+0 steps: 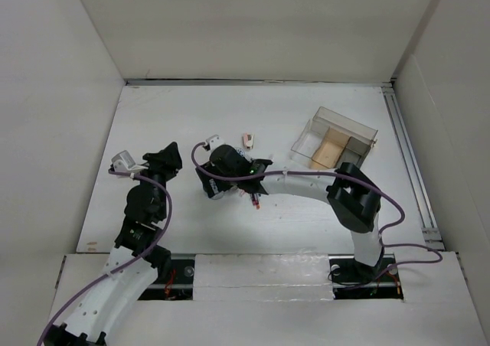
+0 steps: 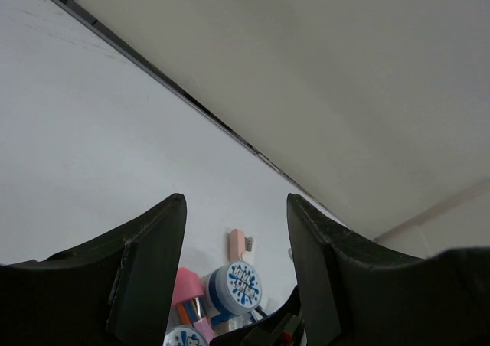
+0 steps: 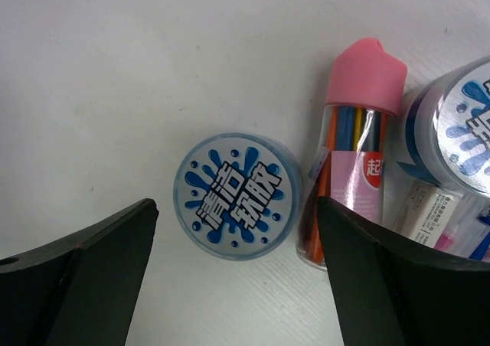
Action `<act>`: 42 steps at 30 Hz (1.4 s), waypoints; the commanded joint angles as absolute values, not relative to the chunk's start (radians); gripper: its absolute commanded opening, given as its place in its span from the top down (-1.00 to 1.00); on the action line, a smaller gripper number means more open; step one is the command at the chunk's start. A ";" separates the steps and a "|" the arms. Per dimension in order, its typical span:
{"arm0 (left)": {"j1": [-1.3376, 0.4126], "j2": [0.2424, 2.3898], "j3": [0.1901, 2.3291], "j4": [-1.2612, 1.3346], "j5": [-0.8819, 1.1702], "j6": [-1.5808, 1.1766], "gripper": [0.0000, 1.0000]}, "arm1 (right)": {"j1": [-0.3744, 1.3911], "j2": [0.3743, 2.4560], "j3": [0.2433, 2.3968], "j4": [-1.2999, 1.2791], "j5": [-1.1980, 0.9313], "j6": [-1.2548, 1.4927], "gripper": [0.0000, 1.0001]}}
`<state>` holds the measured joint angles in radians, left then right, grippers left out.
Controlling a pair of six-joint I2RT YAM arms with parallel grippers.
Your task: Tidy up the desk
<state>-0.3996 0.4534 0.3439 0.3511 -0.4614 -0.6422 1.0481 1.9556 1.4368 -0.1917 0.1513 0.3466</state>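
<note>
The white desk holds a small heap of stationery at its middle. My right gripper is open and points down over a round tub with a blue splash label, one finger on each side and above it. Next to it lie a clear pencil tube with a pink cap, a second round tub and a white eraser. In the top view the right gripper hides most of the heap. My left gripper is open and empty, left of the heap; its wrist view shows the upright tub.
A clear compartment tray with tan blocks stands at the back right. A small pink item lies behind the heap, also in the left wrist view. A metal rail runs along the right edge. White walls enclose the desk.
</note>
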 commanded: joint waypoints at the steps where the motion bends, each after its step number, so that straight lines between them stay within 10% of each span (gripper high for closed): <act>1: -0.403 0.437 0.362 0.385 -0.477 -0.649 -0.04 | 1.083 1.994 1.500 -0.212 0.210 0.318 -0.80; 7: -0.403 0.442 0.377 0.336 -0.520 -0.687 -0.03 | 1.101 2.057 1.546 -0.227 0.268 0.318 -0.54; 12: -0.403 0.423 0.367 0.347 -0.512 -0.683 -0.03 | 1.101 2.004 1.560 -0.216 0.269 0.347 0.16; 28: -0.414 0.468 0.357 0.414 -0.394 -0.696 -0.04 | 0.603 1.496 1.206 0.034 0.402 0.523 0.16; 42: -0.414 0.790 0.385 0.586 -0.132 -0.683 0.03 | 0.350 1.651 1.262 -0.164 0.413 0.509 0.13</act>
